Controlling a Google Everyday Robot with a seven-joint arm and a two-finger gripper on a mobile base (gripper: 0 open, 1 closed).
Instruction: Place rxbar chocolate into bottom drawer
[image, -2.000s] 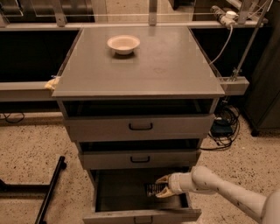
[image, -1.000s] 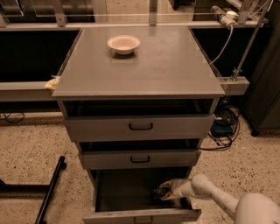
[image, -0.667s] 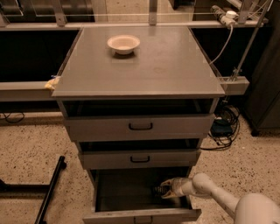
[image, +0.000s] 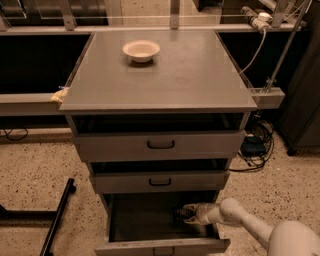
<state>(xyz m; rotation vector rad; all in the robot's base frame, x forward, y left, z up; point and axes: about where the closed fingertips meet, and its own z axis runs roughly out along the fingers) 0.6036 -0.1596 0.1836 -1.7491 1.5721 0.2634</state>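
Camera view: gripper (image: 189, 214) inside the pulled-out bottom drawer (image: 145, 246), rxbar chocolate (image: 179, 215) at its tip; impossible to tell whether clamped or let go. Placing step, apparently near its end; next calls for release if still held, then withdrawal clear of the middle drawer (image: 160, 182). One bar, one bowl (image: 141, 50), three drawers, one gripper.
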